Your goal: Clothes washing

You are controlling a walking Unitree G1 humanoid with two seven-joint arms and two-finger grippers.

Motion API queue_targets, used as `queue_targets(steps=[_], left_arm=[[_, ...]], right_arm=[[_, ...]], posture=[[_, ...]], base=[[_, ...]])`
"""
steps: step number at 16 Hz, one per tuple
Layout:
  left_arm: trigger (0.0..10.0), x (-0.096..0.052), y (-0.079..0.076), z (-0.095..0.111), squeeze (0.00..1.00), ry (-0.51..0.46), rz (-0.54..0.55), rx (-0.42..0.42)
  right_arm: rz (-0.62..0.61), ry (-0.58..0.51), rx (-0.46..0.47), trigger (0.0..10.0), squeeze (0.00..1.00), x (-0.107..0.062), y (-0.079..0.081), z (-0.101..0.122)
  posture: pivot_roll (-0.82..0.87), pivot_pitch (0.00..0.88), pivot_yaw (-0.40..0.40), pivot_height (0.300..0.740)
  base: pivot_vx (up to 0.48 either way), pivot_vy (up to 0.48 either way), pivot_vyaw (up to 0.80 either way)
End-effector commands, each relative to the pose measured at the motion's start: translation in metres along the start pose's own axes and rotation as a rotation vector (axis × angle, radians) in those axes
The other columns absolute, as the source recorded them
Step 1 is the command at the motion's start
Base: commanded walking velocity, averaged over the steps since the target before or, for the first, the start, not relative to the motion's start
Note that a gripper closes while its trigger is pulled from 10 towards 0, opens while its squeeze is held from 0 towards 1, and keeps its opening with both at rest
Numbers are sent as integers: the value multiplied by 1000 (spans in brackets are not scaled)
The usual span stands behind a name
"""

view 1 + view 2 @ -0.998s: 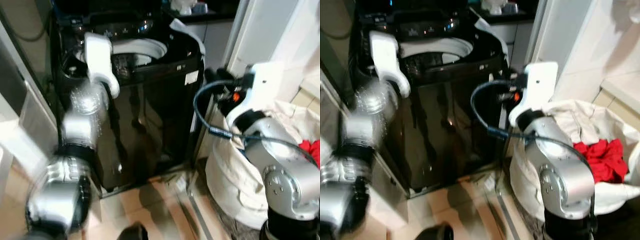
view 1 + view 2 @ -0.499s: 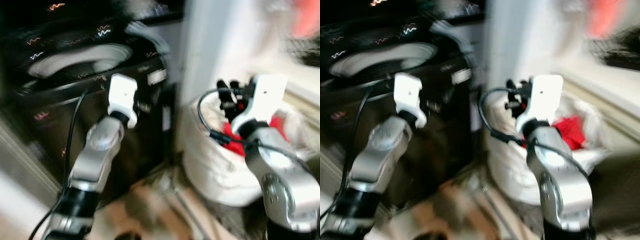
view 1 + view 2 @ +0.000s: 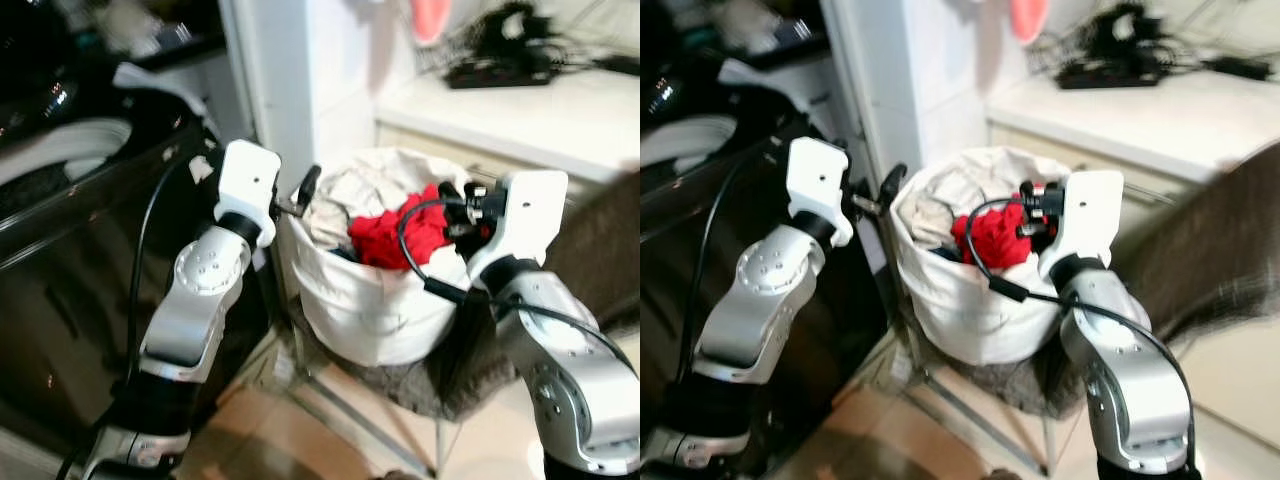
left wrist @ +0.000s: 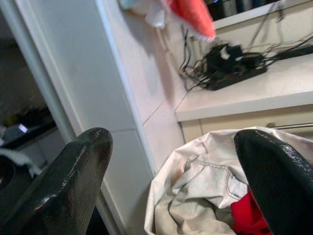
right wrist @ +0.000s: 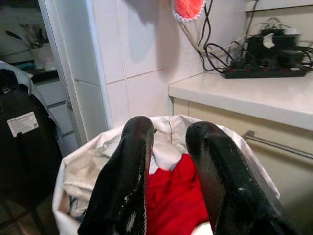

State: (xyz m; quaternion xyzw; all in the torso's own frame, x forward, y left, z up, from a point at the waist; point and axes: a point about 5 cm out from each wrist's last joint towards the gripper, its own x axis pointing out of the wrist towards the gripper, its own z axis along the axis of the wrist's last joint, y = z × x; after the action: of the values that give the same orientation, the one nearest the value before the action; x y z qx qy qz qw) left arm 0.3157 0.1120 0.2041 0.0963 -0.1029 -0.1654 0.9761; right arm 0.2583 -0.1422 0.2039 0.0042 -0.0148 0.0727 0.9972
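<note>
A black top-loading washing machine (image 3: 70,230) is standing beside a white laundry bag (image 3: 370,300) holding a red garment (image 3: 400,235). Left gripper (image 4: 171,181) is hovering wide open, empty; right gripper (image 5: 168,181) narrowly parted, empty.

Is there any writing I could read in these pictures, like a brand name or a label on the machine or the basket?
No text here can be read.
White sticker on the black washing machine: it carries print, but too small and blurred to make out.
Laundry basket, red garment, power strip on the counter: no lettering that I can see.
</note>
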Motion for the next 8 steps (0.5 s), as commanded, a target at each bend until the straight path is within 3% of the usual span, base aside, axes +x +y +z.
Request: queue_targets(steps=[1, 5, 6, 8], left_arm=[[10000, 1, 6, 0, 0, 4, 21, 9], [10000, -1, 5, -7, 0, 43, 23, 14], [10000, -1, 5, -7, 0, 50, 22, 35], [10000, -2, 4, -10, 0, 68, 26, 28]], right_arm=[[50, 14, 2, 10000, 0, -1, 9, -1], [54, 60, -65, 10000, 0, -2, 9, -11], [40, 71, -86, 10000, 0, -3, 8, -13], [28, 66, -73, 10000, 0, -5, 6, -13]], posture=[[-40, 0, 60, 740], [-40, 0, 64, 740], [-46, 0, 69, 740], [-52, 0, 72, 740]], base=[[0, 480, -738], [0, 480, 0], [0, 0, 0], [0, -480, 0]])
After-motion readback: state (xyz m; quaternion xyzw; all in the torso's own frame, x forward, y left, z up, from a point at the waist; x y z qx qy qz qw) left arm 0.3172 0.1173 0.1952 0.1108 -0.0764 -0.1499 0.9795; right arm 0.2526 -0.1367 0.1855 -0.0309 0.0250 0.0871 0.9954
